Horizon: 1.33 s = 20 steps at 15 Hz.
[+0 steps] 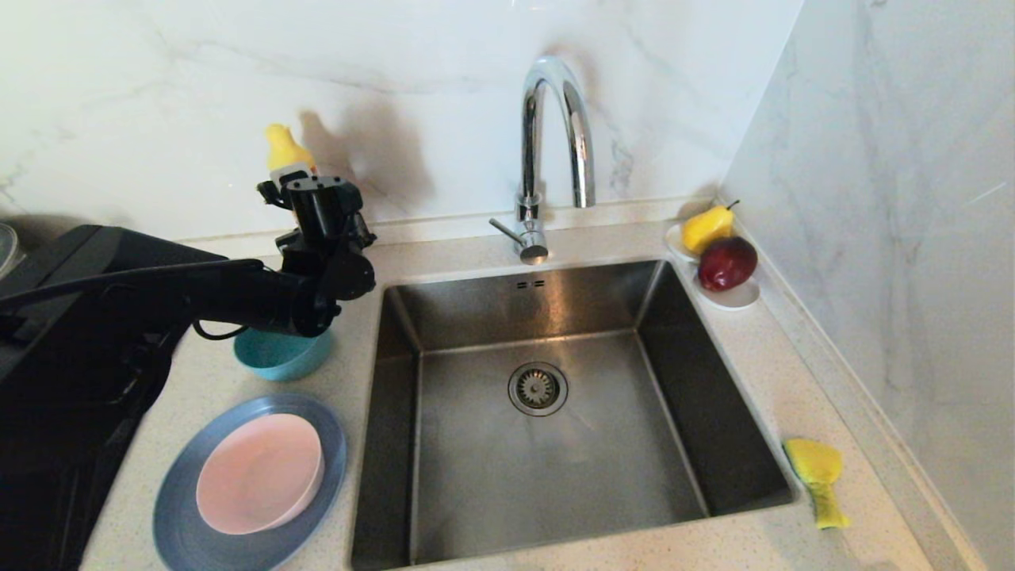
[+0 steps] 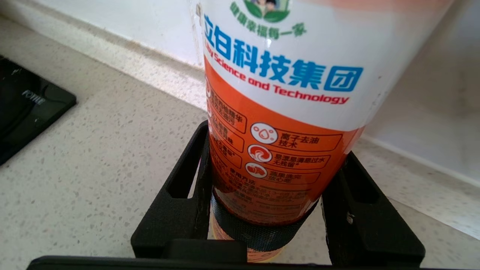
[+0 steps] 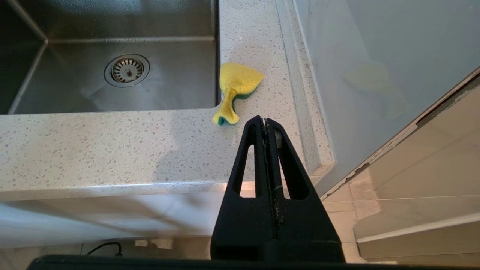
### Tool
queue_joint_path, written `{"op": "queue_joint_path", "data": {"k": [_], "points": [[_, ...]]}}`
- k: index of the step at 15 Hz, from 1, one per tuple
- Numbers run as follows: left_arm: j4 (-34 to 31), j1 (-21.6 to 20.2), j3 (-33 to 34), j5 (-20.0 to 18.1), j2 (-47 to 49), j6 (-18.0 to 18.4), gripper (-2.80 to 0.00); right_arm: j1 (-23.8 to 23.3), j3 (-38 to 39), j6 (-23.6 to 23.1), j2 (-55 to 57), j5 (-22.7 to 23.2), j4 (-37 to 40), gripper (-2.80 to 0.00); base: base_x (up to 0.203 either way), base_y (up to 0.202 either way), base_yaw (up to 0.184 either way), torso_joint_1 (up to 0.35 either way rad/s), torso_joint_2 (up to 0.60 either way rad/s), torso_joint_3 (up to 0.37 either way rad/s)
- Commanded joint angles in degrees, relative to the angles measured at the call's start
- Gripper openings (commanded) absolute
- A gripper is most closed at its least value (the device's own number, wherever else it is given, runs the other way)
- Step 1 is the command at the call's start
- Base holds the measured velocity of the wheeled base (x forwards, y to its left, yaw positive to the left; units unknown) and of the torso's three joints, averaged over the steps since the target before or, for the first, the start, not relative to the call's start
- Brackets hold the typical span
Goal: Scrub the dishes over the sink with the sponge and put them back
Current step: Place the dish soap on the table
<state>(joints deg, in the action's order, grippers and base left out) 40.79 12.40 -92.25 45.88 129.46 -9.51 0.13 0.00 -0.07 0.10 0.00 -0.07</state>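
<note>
My left gripper [image 1: 317,202] [image 2: 275,144] is at the back of the counter, left of the sink [image 1: 714,412], shut on an orange-and-white detergent bottle [image 2: 277,93] whose yellow cap [image 1: 284,149] shows above the hand. The teal bowl [image 1: 281,357] sits just below that arm. The pale pink bowl [image 1: 258,472] rests in the blue-grey plate [image 1: 182,523] at the front left. The yellow-and-green sponge [image 1: 817,476] [image 3: 236,84] lies crumpled on the counter right of the sink. My right gripper [image 3: 264,120] hangs shut and empty off the counter's front edge, near the sponge.
The curved chrome tap [image 1: 547,143] rises behind the sink, whose drain strainer [image 1: 538,388] sits mid-basin. A white dish [image 1: 733,297] with a pear [image 1: 706,226] and an apple [image 1: 725,262] stands at the back right corner. A black cooktop [image 2: 22,105] lies left of the bottle.
</note>
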Motion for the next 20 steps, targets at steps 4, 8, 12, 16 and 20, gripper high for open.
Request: {"op": "queue_joint_path", "data": {"k": [4,8,12,16,20], "points": [[2.47,-0.01,-2.59,3.06,4.14,0.18,-2.80,0.02,0.00,-0.01,0.00,0.00,-0.01,-2.80,0.000,0.000,0.000,0.000,0.00,0.000],[5.57,-0.01,-4.69,3.92,6.40,1.50,-2.80,0.04,0.00,-0.01,0.00,0.00,-0.01,-2.80,0.000,0.000,0.000,0.000,0.00,0.000],[6.76,-0.01,-4.70,5.04,6.45,1.60,-2.80,0.04,0.00,-0.01,0.05,0.00,-0.01,-2.80,0.000,0.000,0.000,0.000,0.00,0.000],[6.76,0.52,-3.60,6.41,5.89,1.51,-2.80,0.00,0.00,-0.01,0.08,0.00,-0.01,-2.80,0.000,0.000,0.000,0.000,0.00,0.000],[6.67,0.52,-3.12,6.50,5.73,1.60,0.00,0.04,0.00,-0.01,-0.01,0.00,-0.01,-2.80,0.000,0.000,0.000,0.000,0.00,0.000]]}}
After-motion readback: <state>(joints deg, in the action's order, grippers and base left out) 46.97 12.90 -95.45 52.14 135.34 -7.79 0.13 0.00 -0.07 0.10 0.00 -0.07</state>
